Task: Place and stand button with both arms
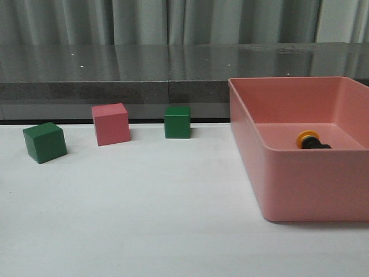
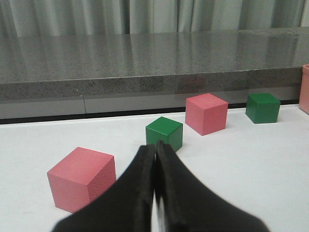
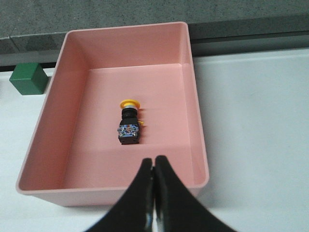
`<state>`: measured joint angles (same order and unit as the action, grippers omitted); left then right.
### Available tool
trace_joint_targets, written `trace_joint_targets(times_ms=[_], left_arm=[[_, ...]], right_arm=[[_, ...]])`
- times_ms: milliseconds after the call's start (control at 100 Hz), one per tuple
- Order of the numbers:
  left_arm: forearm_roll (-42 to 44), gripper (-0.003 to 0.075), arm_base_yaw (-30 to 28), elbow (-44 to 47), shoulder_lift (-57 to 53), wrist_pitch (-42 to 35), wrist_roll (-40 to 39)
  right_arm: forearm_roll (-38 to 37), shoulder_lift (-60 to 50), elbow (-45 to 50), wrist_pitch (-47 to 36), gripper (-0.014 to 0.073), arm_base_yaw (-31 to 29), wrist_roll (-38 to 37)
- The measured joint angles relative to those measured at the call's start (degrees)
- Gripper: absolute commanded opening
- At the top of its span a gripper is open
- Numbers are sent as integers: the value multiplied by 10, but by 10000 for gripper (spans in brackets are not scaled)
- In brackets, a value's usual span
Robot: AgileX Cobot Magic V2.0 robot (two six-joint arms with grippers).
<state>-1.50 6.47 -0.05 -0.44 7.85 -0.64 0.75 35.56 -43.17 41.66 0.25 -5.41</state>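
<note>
Front view: bin (image 1: 271, 173) near wall hides the button (image 1: 311, 140) base, bin cut off at the right edge; neither arm appears there.

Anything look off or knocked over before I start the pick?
Only the button: it lies on its side on the floor of the pink bin, yellow cap toward the far wall, not standing. The cubes sit flat on the table; nothing looks spilled or damaged.

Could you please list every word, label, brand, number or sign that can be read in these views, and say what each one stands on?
No text can be read in any view.
The button, lying on its side in the pink bin, has small markings on its base, too small and blurred to read.
The cubes, bin, table and both grippers show no lettering.
</note>
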Motion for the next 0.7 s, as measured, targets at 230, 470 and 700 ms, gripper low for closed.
trace_joint_targets(times_ms=[230,470,700], left_arm=[[0,-19,0,0,0,0,0],[0,-19,0,0,0,0,0],[0,-19,0,0,0,0,0]], right_arm=[[19,153,-82,12,-66,0,0],[36,233,-86,22,82,0,0],[44,245,-86,18,591,0,0]])
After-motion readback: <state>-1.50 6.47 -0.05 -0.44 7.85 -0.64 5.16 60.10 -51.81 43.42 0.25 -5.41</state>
